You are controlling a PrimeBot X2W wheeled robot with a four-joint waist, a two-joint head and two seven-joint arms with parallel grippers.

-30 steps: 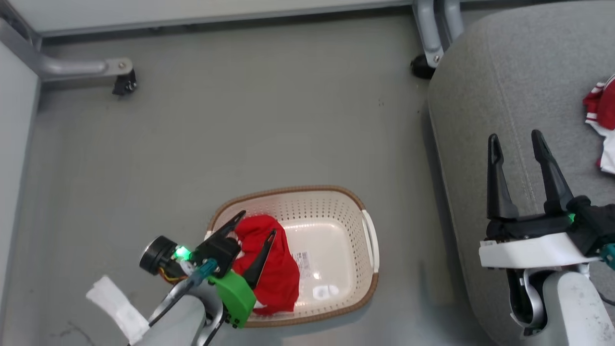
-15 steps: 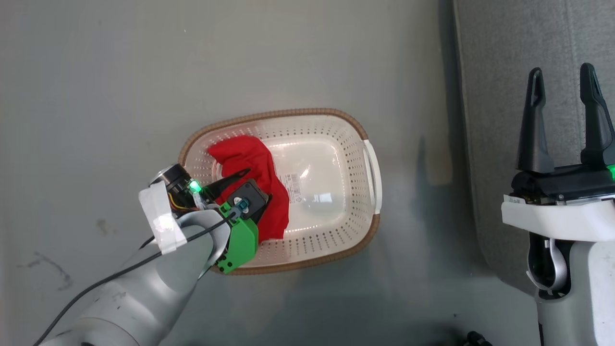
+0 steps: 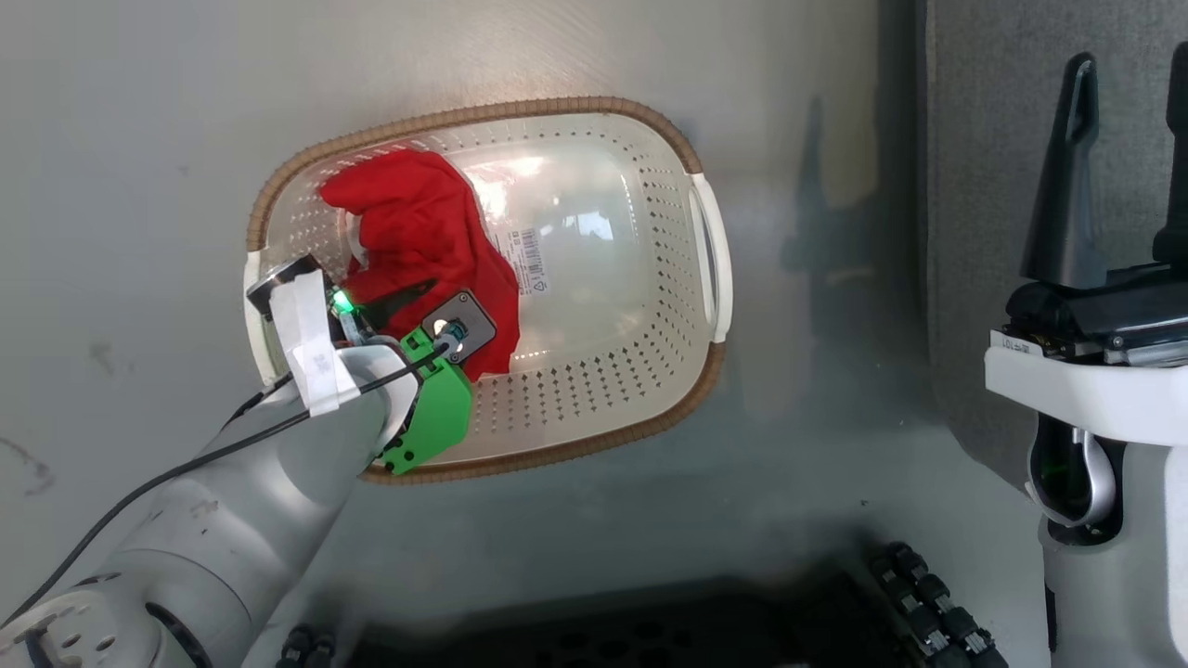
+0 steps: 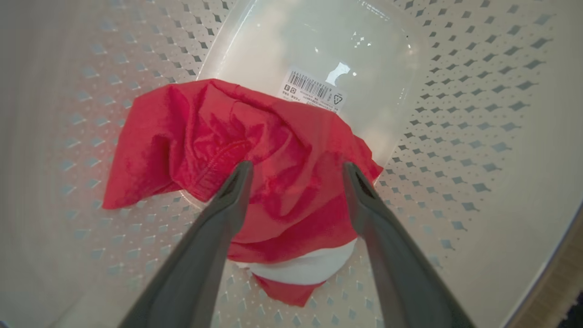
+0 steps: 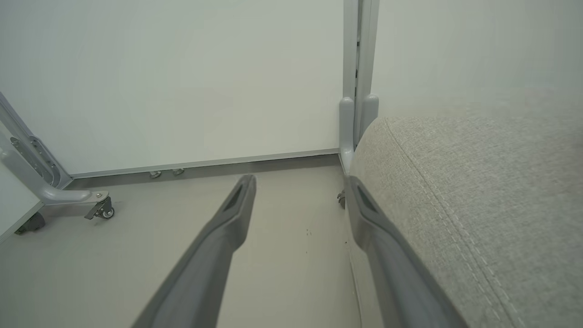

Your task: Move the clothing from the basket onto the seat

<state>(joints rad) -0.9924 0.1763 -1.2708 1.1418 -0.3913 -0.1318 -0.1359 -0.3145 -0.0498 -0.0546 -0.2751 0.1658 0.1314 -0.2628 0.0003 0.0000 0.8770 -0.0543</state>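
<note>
The cream basket (image 3: 603,371) stands on the floor with red clothing (image 3: 418,223) crumpled against its left inner wall. My left gripper (image 3: 444,301) reaches down into it and is open. In the left wrist view its fingers (image 4: 297,166) straddle the clothing (image 4: 237,132), tips just above or touching the fabric, with nothing pinched; a white band shows at the garment's near edge. The basket wall (image 4: 478,136) rises around. My right gripper (image 3: 1132,65) hangs open and empty over the edge of the grey seat (image 3: 984,186). The right wrist view has the right gripper (image 5: 300,180) beside the seat (image 5: 492,191).
A barcode label (image 4: 314,91) sticks to the basket's bare bottom. My dark base (image 3: 650,631) lies along the bottom edge of the head view. Ahead of the right gripper stand white partition panels, a grey post (image 5: 355,114) and a caster foot (image 5: 100,207).
The head camera has tilted down, shifting the whole picture. My left gripper has gone deeper into the basket, down onto the red clothing, still open. The right gripper has moved down and sideways.
</note>
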